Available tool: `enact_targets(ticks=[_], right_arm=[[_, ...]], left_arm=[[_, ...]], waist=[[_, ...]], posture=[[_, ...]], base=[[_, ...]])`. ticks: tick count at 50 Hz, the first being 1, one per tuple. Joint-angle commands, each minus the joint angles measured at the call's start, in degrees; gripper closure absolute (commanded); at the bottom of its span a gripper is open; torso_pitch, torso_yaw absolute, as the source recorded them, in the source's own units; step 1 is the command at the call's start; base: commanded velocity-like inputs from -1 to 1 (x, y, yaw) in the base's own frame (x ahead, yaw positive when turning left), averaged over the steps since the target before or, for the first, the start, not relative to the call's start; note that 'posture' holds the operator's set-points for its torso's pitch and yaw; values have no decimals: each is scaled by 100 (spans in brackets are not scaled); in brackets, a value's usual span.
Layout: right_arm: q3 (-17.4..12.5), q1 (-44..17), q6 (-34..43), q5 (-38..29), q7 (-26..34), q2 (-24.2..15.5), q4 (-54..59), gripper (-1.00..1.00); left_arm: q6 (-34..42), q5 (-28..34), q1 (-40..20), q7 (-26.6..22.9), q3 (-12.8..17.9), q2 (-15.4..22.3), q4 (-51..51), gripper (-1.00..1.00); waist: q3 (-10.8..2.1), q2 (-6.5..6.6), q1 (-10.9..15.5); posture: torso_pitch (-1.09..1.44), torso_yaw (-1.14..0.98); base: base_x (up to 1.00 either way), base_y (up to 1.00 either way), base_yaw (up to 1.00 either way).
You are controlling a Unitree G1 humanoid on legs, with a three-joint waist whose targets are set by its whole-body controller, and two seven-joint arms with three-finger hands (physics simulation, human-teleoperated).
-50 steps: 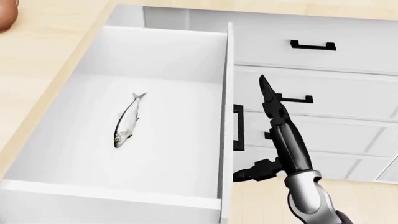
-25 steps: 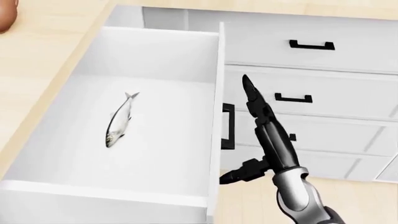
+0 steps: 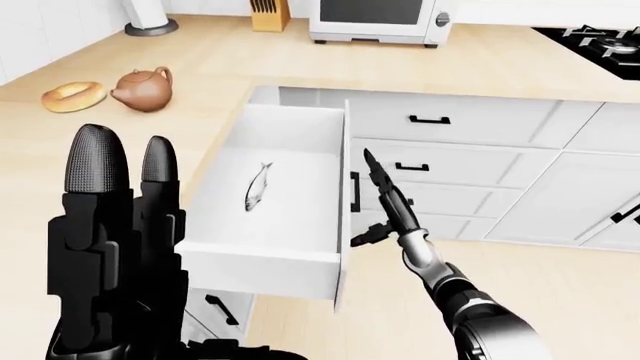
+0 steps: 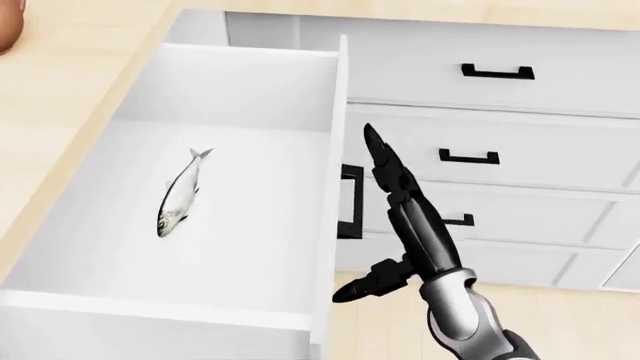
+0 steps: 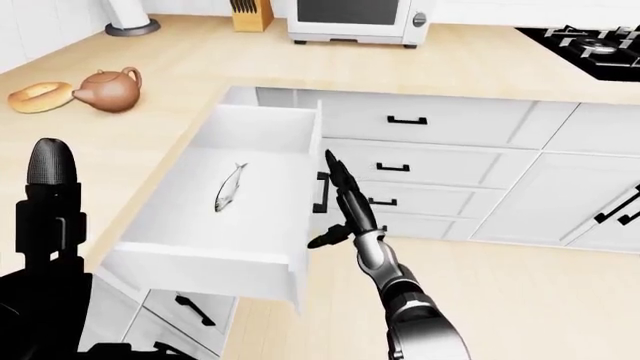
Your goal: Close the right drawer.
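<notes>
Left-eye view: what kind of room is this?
Most likely a kitchen, computer-rendered: a microwave and knife block on a wooden counter, a stove at top right, and white drawers underneath.

The left drawer stands pulled out, a fish lying inside. The right hand, fingers straight, sits just beside the drawer's handle. The left hand looms at bottom left.

The drawer is plain white inside and out, with a black handle. A silvery-grey fish, darker along its back, lies in it. The right hand is black, its forearm glossy grey. The left hand is black with finely dotted fingertips. The counter is pale wood; the teapot is reddish brown, and beside it lies what seems a golden-tan bagel.
</notes>
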Motion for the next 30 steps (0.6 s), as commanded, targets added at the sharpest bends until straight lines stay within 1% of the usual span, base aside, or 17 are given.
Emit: enact_targets(ticks=[1, 30], right_arm=[[101, -152, -283, -93, 127, 121, -159, -100], [250, -90, -334, -352, 181, 411, -144, -100]], left_arm=[[-111, -17, -25, 15, 9, 1, -196, -100], [-141, -28, -12, 28, 0, 15, -196, -100]], waist=[[-93, 5, 36], [-105, 25, 27]], posture=[[0, 0], [0, 0]], base=[[0, 0, 0], [0, 0, 0]])
